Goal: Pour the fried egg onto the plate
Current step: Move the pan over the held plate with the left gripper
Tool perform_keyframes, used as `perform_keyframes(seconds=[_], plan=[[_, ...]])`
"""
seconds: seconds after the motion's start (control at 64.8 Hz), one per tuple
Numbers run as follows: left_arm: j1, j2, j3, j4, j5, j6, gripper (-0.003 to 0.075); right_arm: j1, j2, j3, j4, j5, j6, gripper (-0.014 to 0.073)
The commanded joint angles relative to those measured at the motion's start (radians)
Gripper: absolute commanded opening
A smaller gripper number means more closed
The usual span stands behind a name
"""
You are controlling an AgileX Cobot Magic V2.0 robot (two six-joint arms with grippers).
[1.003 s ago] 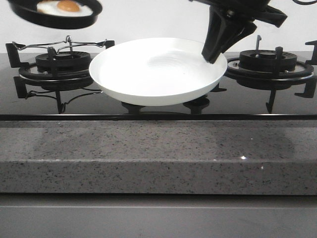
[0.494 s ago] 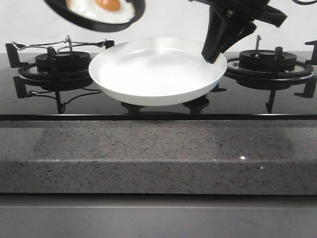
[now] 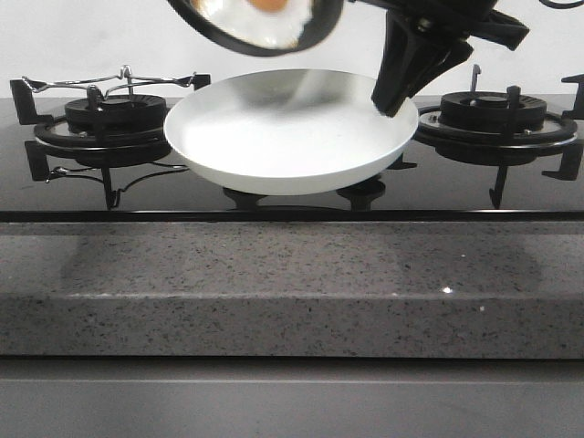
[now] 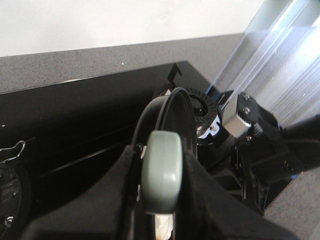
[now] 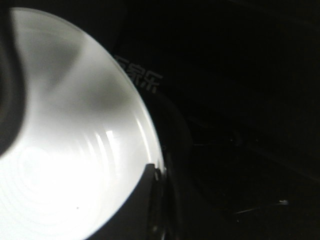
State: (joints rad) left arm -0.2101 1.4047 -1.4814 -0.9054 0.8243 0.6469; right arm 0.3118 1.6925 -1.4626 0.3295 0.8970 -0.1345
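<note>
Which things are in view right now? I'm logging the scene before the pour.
egg: one, white with orange yolk, in the pan, cut off by the frame top
pan: one, black, tilted in the air above the plate's far side
plate: one, white, held over the hob centre
burners: two, black, left and right of the plate
hob: one, glossy black
counter: one, speckled grey, in front
left tool: one, black, shut on the pan's grey-green handle
right tool: one, black, gripping the plate's right rim
</note>
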Motion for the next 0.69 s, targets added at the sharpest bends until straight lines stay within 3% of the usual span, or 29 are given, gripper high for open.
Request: perform_keyframes(seconds=[0.0,0.247,0.679], plan=[[-0.052,-0.046,-0.032,0.017,-0.121,-0.001,-0.002,0.0,-0.046,-0.023,0.023,-0.042,-0.006,-0.0068],[-0.139,-0.087,-0.032,0.174,-0.257,-0.001,-0.002,0.0,-0.046,-0.023,0.023,-0.042,-0.006,-0.0068],[-0.286,-0.104,-0.032,0.435,-0.29,-0.001,-0.002,0.0,-0.046,-0.023,0.023,-0.042,-0.006,-0.0068]])
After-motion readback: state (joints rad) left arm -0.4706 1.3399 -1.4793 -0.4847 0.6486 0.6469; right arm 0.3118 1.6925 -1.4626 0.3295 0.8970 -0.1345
